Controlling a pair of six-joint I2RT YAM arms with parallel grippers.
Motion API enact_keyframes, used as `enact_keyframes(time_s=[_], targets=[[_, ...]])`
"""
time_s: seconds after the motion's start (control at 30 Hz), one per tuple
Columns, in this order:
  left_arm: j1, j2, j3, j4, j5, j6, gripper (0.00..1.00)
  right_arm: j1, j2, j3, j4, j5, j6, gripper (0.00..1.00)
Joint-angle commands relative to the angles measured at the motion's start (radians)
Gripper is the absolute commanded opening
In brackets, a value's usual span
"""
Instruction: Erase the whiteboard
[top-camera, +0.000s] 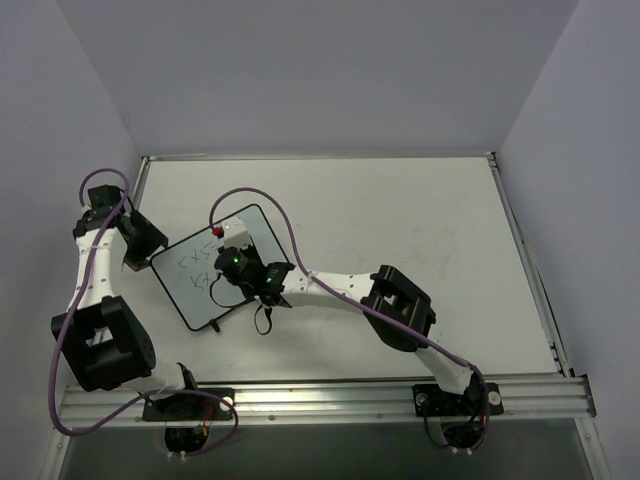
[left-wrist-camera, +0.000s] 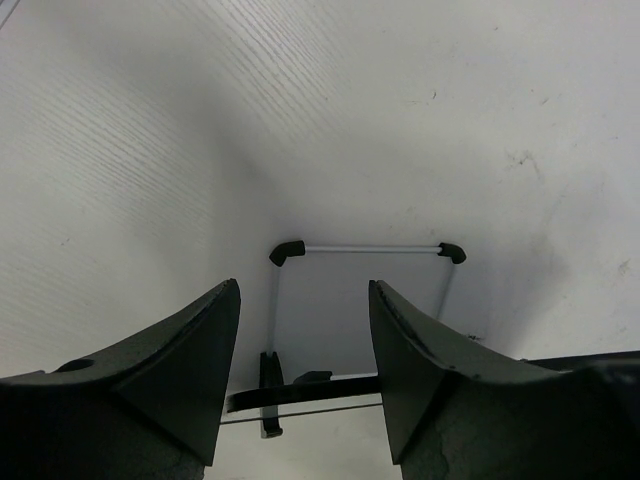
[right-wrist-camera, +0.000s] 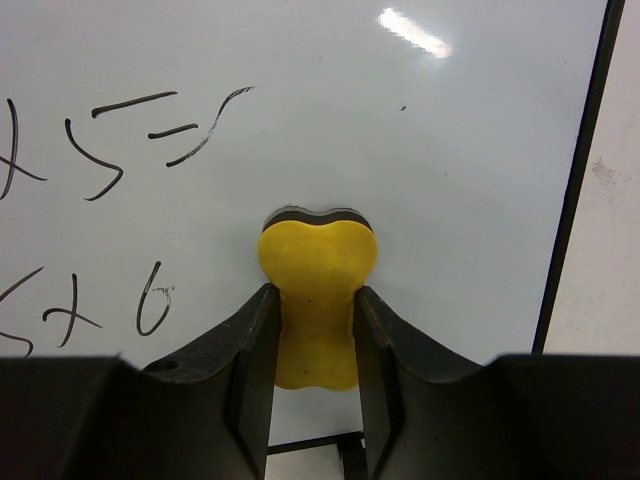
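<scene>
Right gripper (right-wrist-camera: 315, 300) pinches a yellow waisted block (right-wrist-camera: 318, 262) on the glossy black-framed whiteboard (right-wrist-camera: 420, 140), black writing (right-wrist-camera: 105, 175) partly cut off; left gripper (left-wrist-camera: 303, 300) gapes wide.

Right pincer (right-wrist-camera: 314, 330) is black, and the eraser (right-wrist-camera: 316, 270) in it is bright yellow with a thin black edge. The whiteboard (right-wrist-camera: 400, 150) ahead is glossy white with a black frame and black marker scribbles (right-wrist-camera: 110, 150) to the left. The desk (right-wrist-camera: 615, 250) is off-white.
</scene>
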Motion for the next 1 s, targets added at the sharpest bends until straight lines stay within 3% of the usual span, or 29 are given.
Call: enact_keyframes(time_s=[0.0, 0.63, 0.97], targets=[[-0.007, -0.063, -0.024, -0.006, 0.056, 0.007, 0.63, -0.003, 0.017, -0.006, -0.054, 0.042, 0.005, 0.02], [-0.028, -0.247, -0.241, 0.013, 0.103, -0.021, 0.59, 0.025, -0.016, -0.158, -0.015, 0.039, 0.057, 0.01], [-0.043, -0.297, -0.215, -0.024, 0.130, -0.035, 0.61, 0.022, -0.030, -0.209, 0.005, 0.039, 0.077, 0.01]])
